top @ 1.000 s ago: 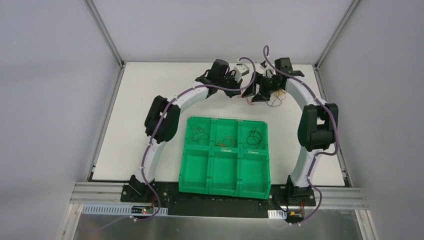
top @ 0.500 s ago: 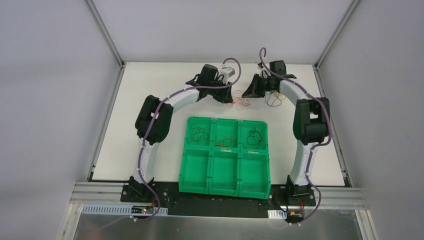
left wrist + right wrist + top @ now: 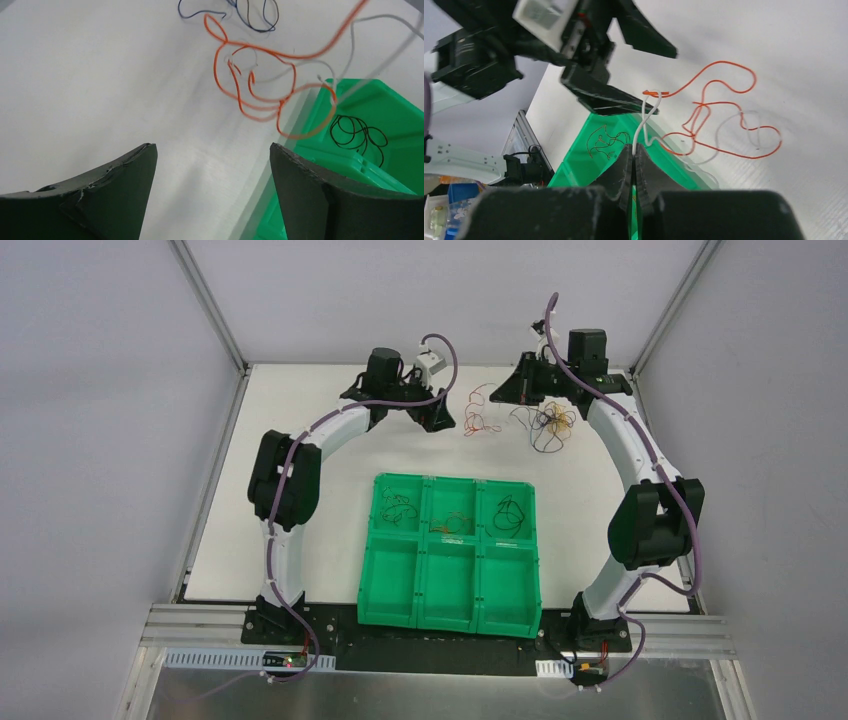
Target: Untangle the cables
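- Left gripper (image 3: 437, 420): over the far part of the white table (image 3: 290, 460), left of centre. The jaws are released and stand wide apart, and its wrist view shows nothing between them.
- Orange cable (image 3: 478, 423): loose curly loops just right of the left gripper and not touching it. Most of it hangs above the table. One strand is blurred in the left wrist view.
- White cable (image 3: 645, 120): threaded among the orange loops. One end rises into the tips of the right gripper, and the rest hangs in the air with the orange cable.
- Right gripper (image 3: 495, 397): raised above the table, just right of the orange loops. The jaws are clenched and pinch the upper end of the white cable.
- Tangle (image 3: 548, 423): dark and yellow cables knotted together on the table, right of the right gripper's tips and apart from the orange loops. The single strands are too fine to tell apart.
- Green tray (image 3: 395, 585): six compartments, in the middle of the table on the near side of the loose cables. Each far-row compartment holds one cable, from left to right a dark cable (image 3: 400, 508), a brownish cable (image 3: 452, 523) and a black cable (image 3: 508, 515).
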Robot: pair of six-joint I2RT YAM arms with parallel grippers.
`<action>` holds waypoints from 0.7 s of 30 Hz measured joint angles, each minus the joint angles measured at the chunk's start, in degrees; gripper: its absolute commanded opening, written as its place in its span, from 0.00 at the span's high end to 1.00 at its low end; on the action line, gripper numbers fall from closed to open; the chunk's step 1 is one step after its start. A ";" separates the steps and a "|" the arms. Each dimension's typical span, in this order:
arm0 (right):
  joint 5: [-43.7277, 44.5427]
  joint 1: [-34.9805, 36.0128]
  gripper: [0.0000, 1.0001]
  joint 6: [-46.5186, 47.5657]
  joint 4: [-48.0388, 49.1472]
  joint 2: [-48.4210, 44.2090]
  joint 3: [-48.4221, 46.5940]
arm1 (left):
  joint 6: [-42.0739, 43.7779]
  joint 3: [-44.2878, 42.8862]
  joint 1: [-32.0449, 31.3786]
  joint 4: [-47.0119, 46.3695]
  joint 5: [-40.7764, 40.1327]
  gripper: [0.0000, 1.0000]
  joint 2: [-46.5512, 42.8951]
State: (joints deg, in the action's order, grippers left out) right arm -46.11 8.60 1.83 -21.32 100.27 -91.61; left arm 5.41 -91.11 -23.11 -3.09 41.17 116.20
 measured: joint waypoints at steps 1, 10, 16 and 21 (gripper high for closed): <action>-0.72 0.00 1.00 0.42 0.00 -0.63 -0.37 | -0.24 -1.55 -0.22 -1.05 1.14 0.13 1.55; -5.99 0.00 1.00 3.87 -3.08 -1.49 -1.49 | -1.77 -2.23 -2.08 -10.73 9.18 0.14 5.16; -9.49 0.04 1.00 8.68 -6.88 -1.75 -3.65 | -6.62 0.11 -2.49 -16.17 10.43 0.17 5.07; -10.91 0.28 1.00 11.39 -10.05 -1.90 -4.28 | -9.60 1.01 -2.97 -19.28 7.56 0.18 3.85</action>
State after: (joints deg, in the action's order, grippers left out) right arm -57.01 8.88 13.21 -31.38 98.37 -95.90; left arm -4.19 -90.11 -26.09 -22.37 48.73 120.05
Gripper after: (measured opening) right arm 0.009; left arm 0.825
